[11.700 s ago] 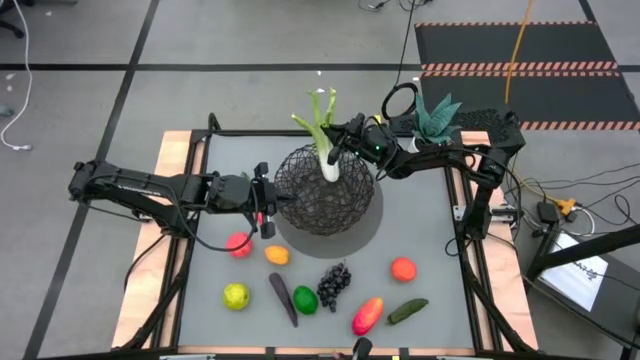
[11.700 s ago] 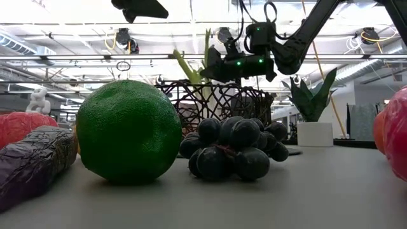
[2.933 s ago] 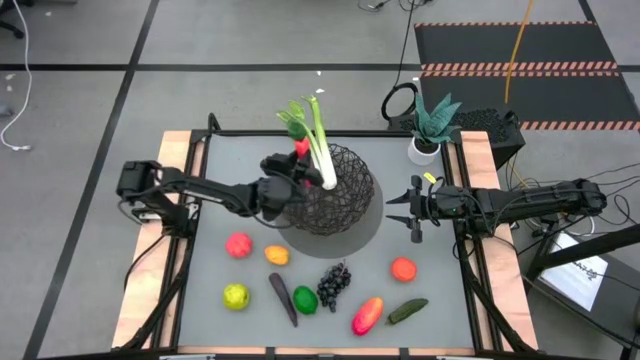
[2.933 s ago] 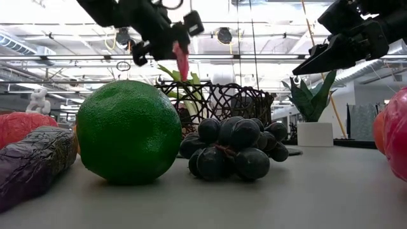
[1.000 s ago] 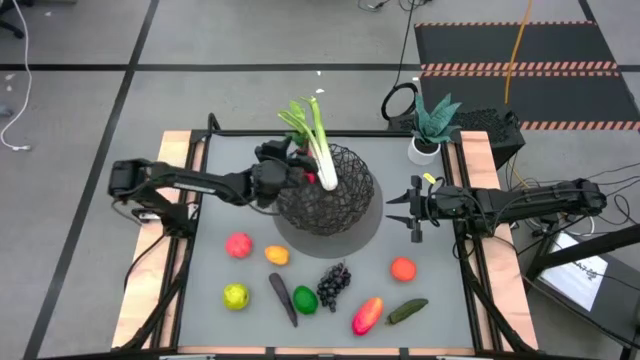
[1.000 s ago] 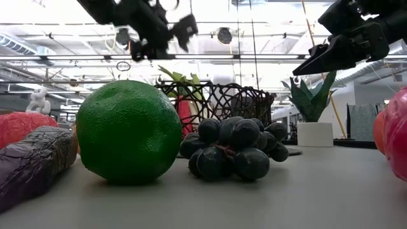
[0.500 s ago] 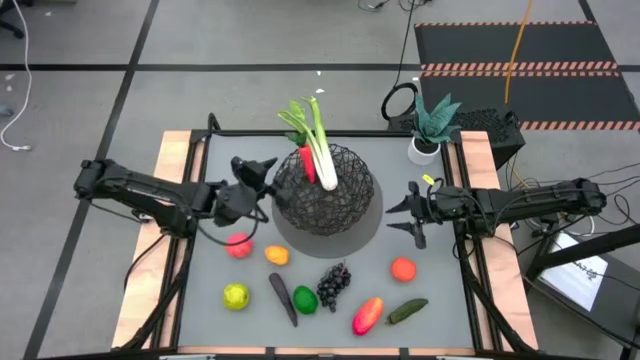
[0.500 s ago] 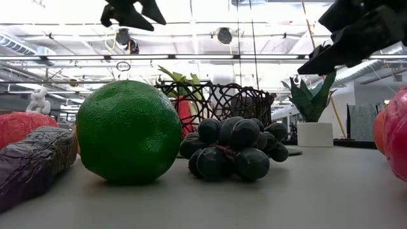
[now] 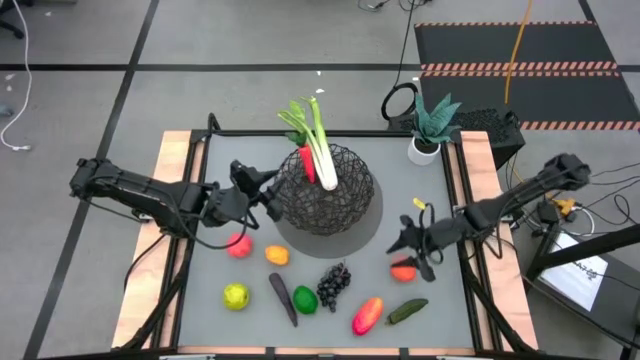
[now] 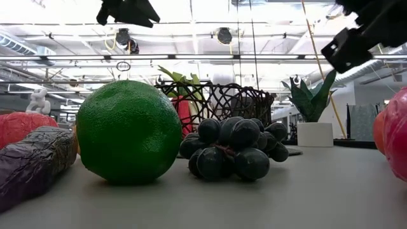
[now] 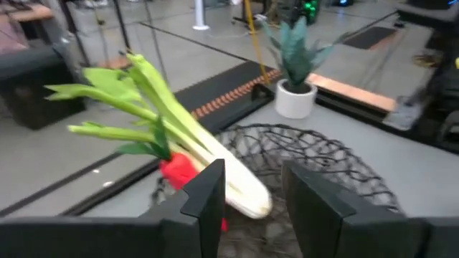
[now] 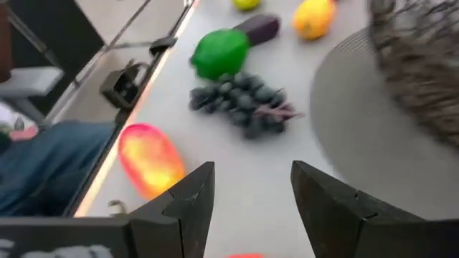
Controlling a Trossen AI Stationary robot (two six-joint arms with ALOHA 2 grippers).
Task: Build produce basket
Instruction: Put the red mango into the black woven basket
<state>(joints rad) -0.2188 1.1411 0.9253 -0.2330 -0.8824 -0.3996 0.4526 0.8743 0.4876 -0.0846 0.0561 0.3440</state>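
Note:
The black wire basket (image 9: 330, 195) stands on a round grey mat at the table's middle. The leek (image 9: 318, 150) and the red carrot (image 9: 307, 165) lean in it against its far left rim. My left gripper (image 9: 265, 187) is open and empty just left of the basket; its wrist view (image 11: 251, 208) looks at the leek (image 11: 179, 136) and carrot (image 11: 179, 172). My right gripper (image 9: 411, 251) is open and empty, tipped down just above the orange-red fruit (image 9: 403, 269). In its wrist view (image 12: 251, 215) the grapes (image 12: 240, 111) and the red-yellow fruit (image 12: 148, 158) lie ahead.
On the table's near half lie a red fruit (image 9: 238, 244), an orange fruit (image 9: 277, 255), a yellow-green fruit (image 9: 235, 296), the eggplant (image 9: 283, 298), a green fruit (image 9: 305, 299), the grapes (image 9: 334, 284), a red-yellow fruit (image 9: 367, 315) and the cucumber (image 9: 407, 311). A potted plant (image 9: 432, 125) stands at the far right.
My left gripper has drawn back from over the basket's left rim toward the table's left, open; the carrot stays leaning in the basket beside the leek. My right gripper has gone toward the table's near edge and down, tipping downward over the orange-red fruit.

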